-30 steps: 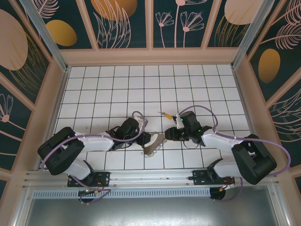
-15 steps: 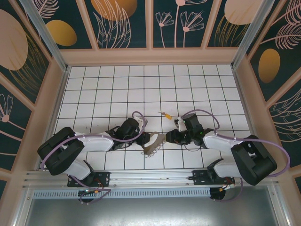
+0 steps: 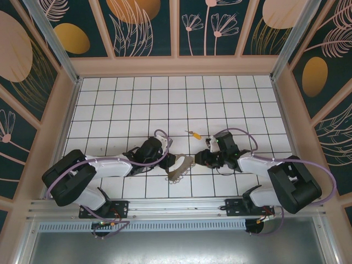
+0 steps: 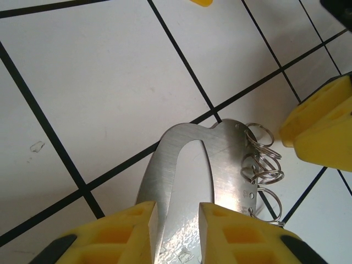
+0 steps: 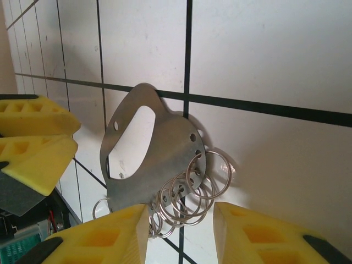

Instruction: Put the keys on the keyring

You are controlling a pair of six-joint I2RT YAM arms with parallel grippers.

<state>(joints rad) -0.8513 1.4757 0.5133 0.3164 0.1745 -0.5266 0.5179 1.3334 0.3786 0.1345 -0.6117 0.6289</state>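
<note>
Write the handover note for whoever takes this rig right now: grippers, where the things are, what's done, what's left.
Left gripper: part open over the keyring, holding nothing; its metal plate lies on the table.
Right gripper: open, fingers either side of the small rings, gripping nothing.
Key, orange head: lying loose on the table, beyond both grippers.
Done: grippers brought near the keyring.
Left: fetch the key and thread it onto a ring; no key is on yet.

Nothing really readable here tbh. The keyring (image 4: 225, 165) has a tiny stamped mark beside its holes, but it's too small to make out.
</note>
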